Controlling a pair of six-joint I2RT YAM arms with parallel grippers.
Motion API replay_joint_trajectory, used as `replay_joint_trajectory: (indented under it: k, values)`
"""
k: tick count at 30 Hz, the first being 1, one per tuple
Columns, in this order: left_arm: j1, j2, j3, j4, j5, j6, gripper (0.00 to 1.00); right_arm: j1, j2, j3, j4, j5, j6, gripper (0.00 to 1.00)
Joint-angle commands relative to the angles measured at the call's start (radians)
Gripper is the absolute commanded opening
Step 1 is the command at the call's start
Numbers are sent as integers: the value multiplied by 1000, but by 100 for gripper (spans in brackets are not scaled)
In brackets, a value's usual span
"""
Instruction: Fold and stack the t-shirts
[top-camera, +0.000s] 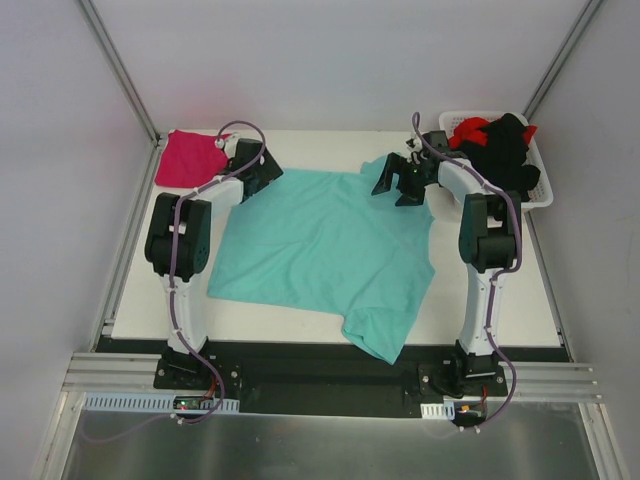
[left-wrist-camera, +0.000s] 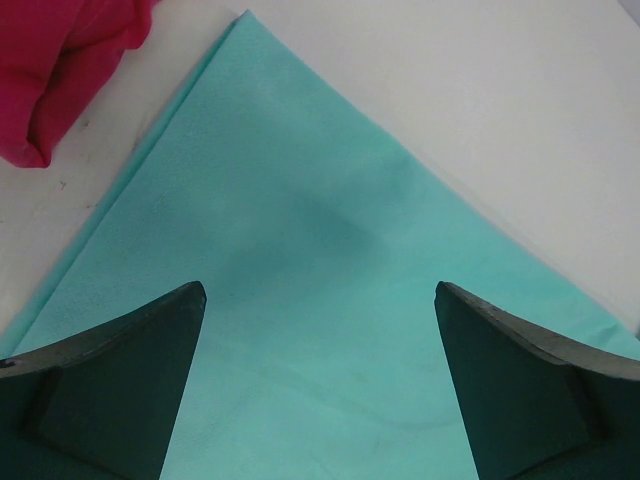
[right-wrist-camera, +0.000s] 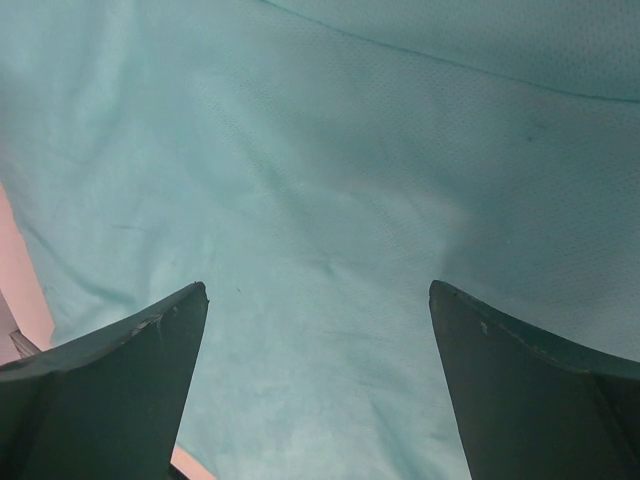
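My left gripper (left-wrist-camera: 320, 292) is spread wide, holding nothing, over the far-left corner of the teal t-shirt (top-camera: 320, 250). My right gripper (right-wrist-camera: 318, 290) is just as wide over its far-right part. The shirt lies flat mid-table (top-camera: 500, 300), and the pink t-shirt (top-camera: 188, 158) is folded at the far-left corner.

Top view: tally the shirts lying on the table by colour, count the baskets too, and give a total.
Teal shirt: 1
Magenta shirt: 1
White basket: 1, holding a black and red heap that cannot be counted apart
Total: 3
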Motion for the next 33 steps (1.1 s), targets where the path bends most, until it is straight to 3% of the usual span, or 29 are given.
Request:
replay_joint_trajectory:
  k: [1,21,28,33]
  values:
    - [17,15,12,4,4,-45,99,-4,-18,25,-6,-33,31,96]
    - [56,105,51,15,24,-113,99,-10,60,79,-49,-94,50,96]
    - [67,115,52,16,36,-117,99,-28,146,189,-72,-113,74,96]
    - [67,99,40,16,45,-124,99,-53,247,372,-147,-109,83,96]
